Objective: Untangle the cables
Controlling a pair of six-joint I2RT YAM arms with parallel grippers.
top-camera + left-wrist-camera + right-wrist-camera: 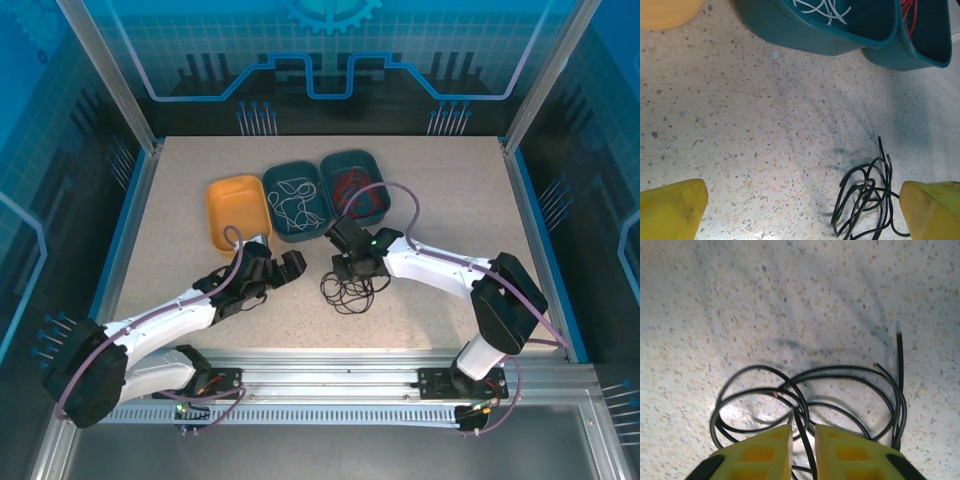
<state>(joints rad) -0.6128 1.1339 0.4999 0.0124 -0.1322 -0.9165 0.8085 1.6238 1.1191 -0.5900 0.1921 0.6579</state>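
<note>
The black cable (348, 290) lies as a loose tangle on the speckled table, between the two grippers. My right gripper (352, 266) hangs over its far side, part open around one strand. In the right wrist view that strand (803, 442) rises between the yellow fingers (765, 450) while the other loops (758, 367) rest on the table. My left gripper (285, 265) stands open just left of the tangle, the black cable (865, 195) lying by its right finger (930, 210). The white cable (292, 198) sits in the middle teal bin, the red cable (355, 190) in the right one.
An empty orange bin (238, 212) stands left of the two teal bins (272, 215) at the back of the table. The teal bin walls (805, 35) are close ahead of the left gripper. Bare tabletop (180, 200) lies on both sides.
</note>
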